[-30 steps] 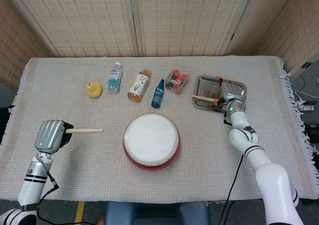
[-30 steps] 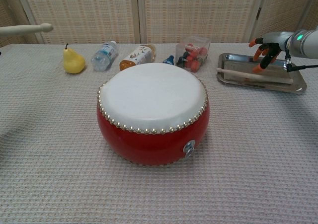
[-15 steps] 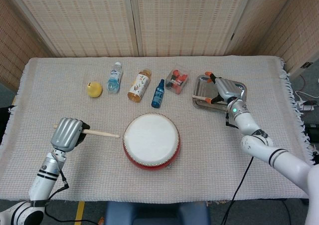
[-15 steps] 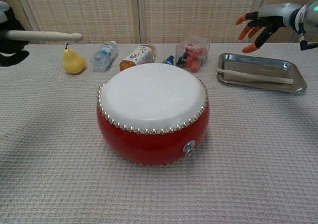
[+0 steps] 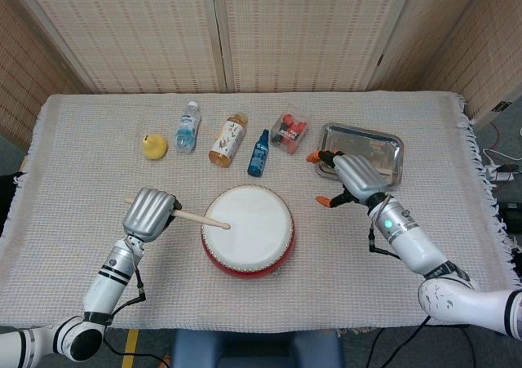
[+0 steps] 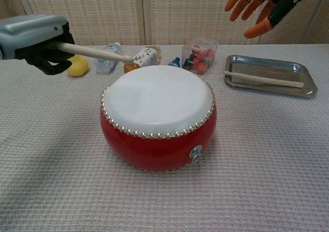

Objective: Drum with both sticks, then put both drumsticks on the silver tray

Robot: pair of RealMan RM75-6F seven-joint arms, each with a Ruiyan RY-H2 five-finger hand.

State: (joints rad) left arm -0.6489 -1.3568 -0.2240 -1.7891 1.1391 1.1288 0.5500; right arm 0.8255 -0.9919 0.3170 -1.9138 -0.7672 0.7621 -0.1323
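Left robot hand (image 5: 150, 213) is clamping 1 drumstick (image 5: 202, 219), tip reaching over the drum's (image 5: 247, 229) left rim. Right robot hand (image 5: 352, 180) is hovering with fingers apart between drum and silver tray (image 6: 306, 89), which is carrying the second drumstick (image 6: 263, 79)

No readable text from my end. The clear water bottle (image 5: 188, 126) has a blue-and-white label, and the amber drink bottle (image 5: 228, 139) has a printed label with dark marks, but both are too small and blurred to make out in either the head or chest view. The small blue bottle (image 5: 258, 152) shows no legible print either. The drum (image 6: 158, 116) has a small round metal badge on its red side; I can't tell any lettering on it.
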